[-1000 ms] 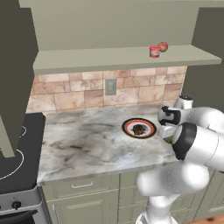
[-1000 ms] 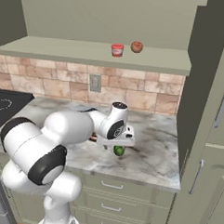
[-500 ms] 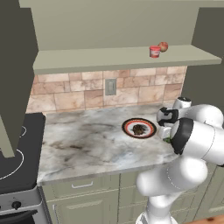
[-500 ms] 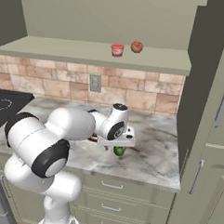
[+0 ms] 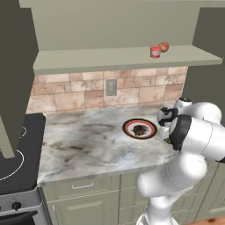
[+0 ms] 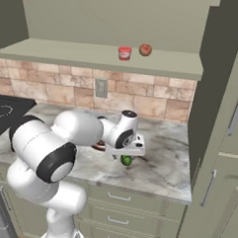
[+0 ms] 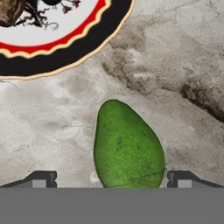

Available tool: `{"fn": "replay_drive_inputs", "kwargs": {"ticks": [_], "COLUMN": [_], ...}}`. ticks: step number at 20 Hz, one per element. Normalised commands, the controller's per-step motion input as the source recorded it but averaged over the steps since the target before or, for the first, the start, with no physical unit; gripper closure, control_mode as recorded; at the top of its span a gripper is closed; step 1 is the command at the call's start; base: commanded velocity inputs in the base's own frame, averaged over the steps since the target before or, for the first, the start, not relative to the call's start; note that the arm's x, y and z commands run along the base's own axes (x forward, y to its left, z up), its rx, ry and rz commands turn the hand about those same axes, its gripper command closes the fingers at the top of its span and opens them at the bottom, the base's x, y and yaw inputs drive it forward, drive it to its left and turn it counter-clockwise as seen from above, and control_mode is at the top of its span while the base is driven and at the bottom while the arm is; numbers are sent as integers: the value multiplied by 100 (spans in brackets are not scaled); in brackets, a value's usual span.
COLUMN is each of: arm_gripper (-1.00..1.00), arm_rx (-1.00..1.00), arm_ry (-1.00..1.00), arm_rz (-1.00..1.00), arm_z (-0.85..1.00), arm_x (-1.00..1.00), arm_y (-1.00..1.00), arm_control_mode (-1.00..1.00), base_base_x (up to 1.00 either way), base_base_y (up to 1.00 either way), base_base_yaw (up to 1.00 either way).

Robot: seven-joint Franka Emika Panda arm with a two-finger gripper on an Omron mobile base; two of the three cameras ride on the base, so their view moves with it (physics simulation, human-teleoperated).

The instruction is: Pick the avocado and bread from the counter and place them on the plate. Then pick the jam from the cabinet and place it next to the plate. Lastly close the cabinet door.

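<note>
The bread [image 5: 139, 130] already sits on the plate [image 5: 149, 125] near the counter's [image 5: 88, 140] right end. Just beyond, by the front edge, the avocado [image 7: 128, 146] lies between the spread, empty tool [image 7: 111, 178], which has descended over it, ready to clench; its tips are barely visible.

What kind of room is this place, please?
It looks like a kitchen, a rendered one: a marbled stone counter over drawers, a stove top at its left end, and a tiled back wall under an open cabinet shelf.
</note>
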Motion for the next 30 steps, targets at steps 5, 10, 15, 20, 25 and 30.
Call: {"fn": "replay_drive_inputs", "kwargs": {"ticks": [5, 10, 15, 20, 25, 30], "arm_gripper": [-100, -100, -100, -100, -100, -100], "arm_rx": [0, 0, 0, 0, 0, 0], "arm_ry": [0, 0, 0, 0, 1, 2], "arm_rz": [0, 0, 0, 0, 0, 0], "arm_z": [-5, -13, -11, -9, -10, -12], "arm_x": [4, 6, 7, 9, 7, 6], "arm_y": [-3, 0, -1, -4, -3, -2], "arm_control_mode": [-100, -100, -100, -100, -100, -100], "base_base_x": [0, 0, 0, 0, 0, 0], "base_base_y": [0, 0, 0, 0, 0, 0], "base_base_yaw": [0, 0, 0, 0, 0, 0]}}
